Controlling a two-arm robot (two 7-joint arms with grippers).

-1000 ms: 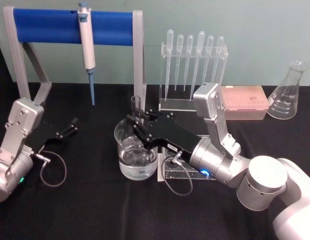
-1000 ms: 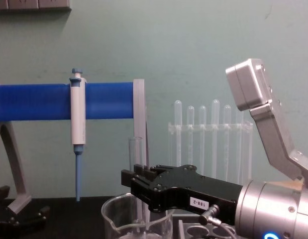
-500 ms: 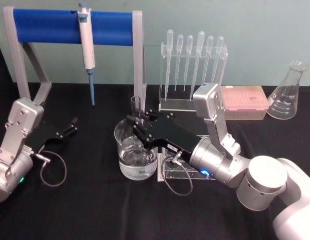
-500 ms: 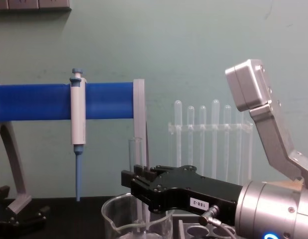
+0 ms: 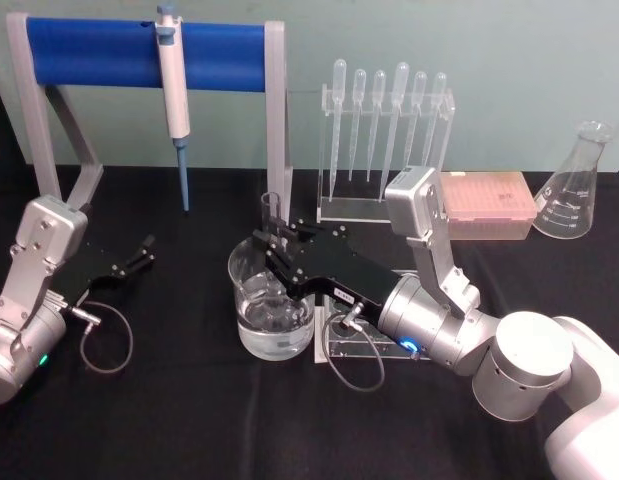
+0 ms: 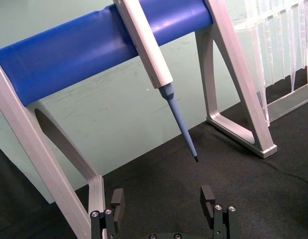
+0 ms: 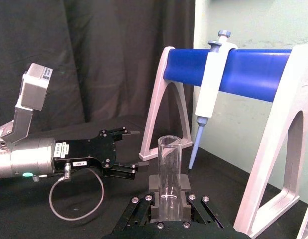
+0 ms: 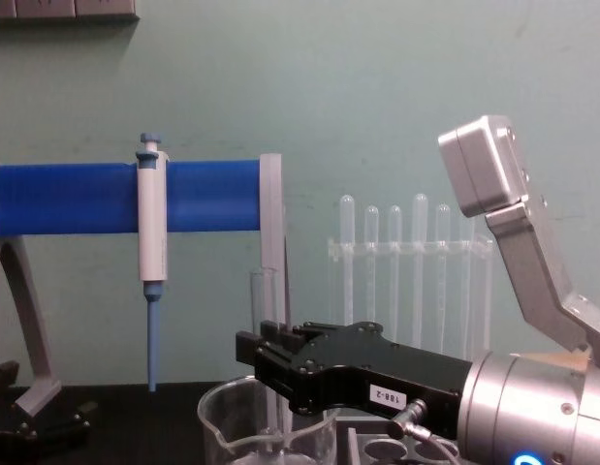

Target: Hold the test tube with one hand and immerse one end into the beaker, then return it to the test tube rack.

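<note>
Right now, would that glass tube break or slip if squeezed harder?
Probably fragile: the test tube looks like thin clear glass. Likely slippery: smooth walls where the right gripper pinches it. Laid down, its round body could roll.

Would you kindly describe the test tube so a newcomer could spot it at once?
Before the right leg of the blue-barred stand sits a wide glass beaker. The test tube rises upright from it, clamped by the right gripper. Unlike the bulb-topped pipettes behind, it is a plain open-rimmed glass cylinder.
</note>
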